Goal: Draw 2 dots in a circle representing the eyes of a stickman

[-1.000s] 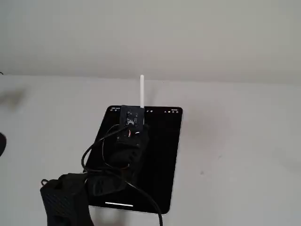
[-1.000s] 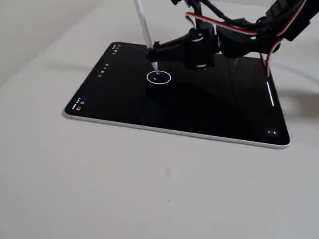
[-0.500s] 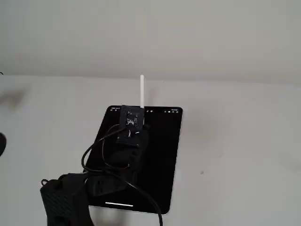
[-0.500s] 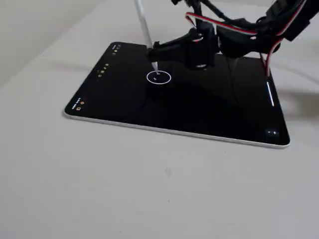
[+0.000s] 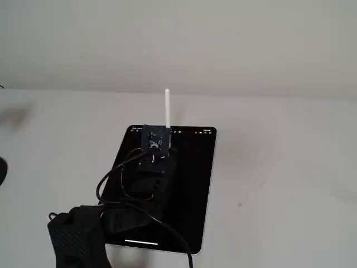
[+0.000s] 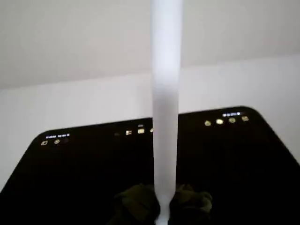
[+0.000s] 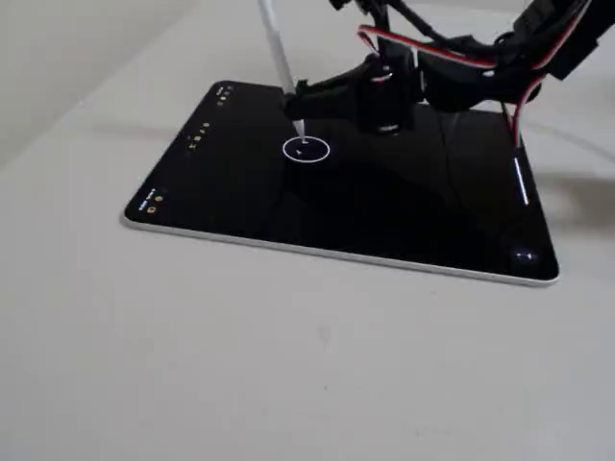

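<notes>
- White ring, the circle, visible only in a fixed view, toward 12 o'clock of the tablet screen's middle; hidden under the arm in the other fixed view.
- Dots inside too faint to count.
- Stylus tip inside the circle; touching or just above, cannot tell.
- Hand clamped on the stylus.
- Wrist view blurred: stylus, fingertips, tablet, desk and wall.
- Pale desk beneath.
</notes>
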